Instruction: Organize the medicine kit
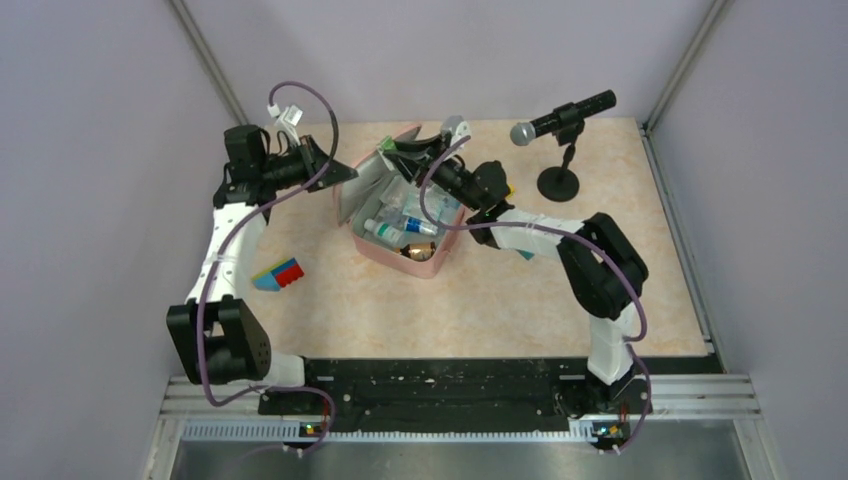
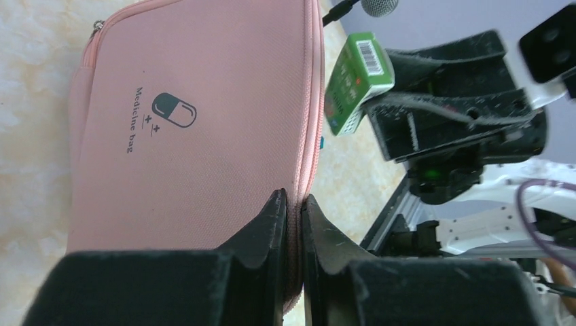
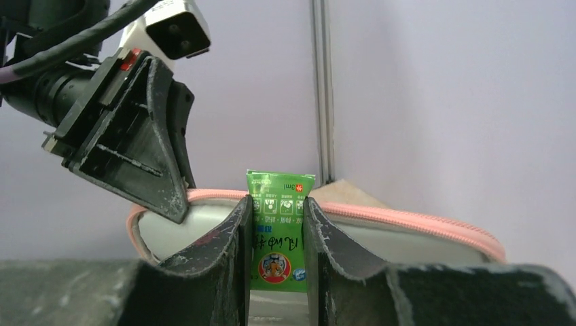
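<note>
The pink medicine kit (image 1: 432, 262) lies open on the table, with bottles and tubes inside. My left gripper (image 1: 332, 170) is shut on the edge of its raised lid (image 2: 190, 136), which bears a pill logo; the pinch shows in the left wrist view (image 2: 293, 204). My right gripper (image 1: 410, 152) is shut on a small green box (image 3: 277, 234) and holds it above the kit near the lid's rim (image 3: 407, 216). The green box also shows in the left wrist view (image 2: 356, 81).
A coloured block (image 1: 279, 274) in red, blue and green lies on the table left of the kit. A microphone on a black stand (image 1: 560, 125) is at the back right. Grey walls enclose the table on three sides.
</note>
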